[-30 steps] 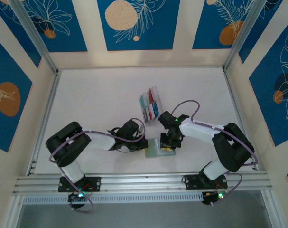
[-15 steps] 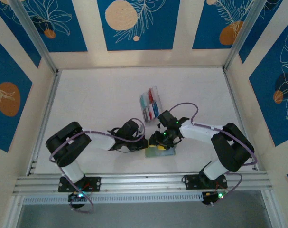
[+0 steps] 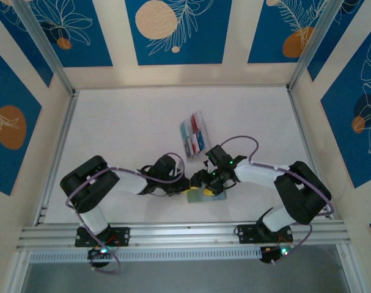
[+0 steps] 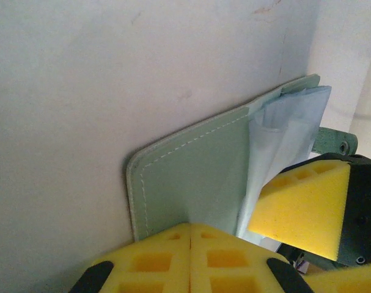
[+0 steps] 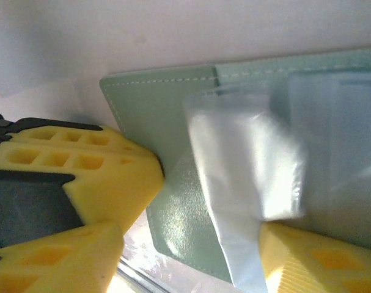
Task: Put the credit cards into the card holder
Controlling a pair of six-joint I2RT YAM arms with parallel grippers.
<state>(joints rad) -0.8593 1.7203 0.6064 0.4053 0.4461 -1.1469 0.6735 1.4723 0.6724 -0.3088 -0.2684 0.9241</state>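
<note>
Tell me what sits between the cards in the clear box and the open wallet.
The right gripper, open, hangs over the card holder on the side facing the credit cards, which lie in the clear box. Nothing else visible lies between them.

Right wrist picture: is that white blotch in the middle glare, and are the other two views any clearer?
Yes: in the right wrist view the clear sleeve of the card holder catches light and washes out. The left wrist view is evenly lit, the stitching crisp. The top external view is clear, but things look tiny.
</note>
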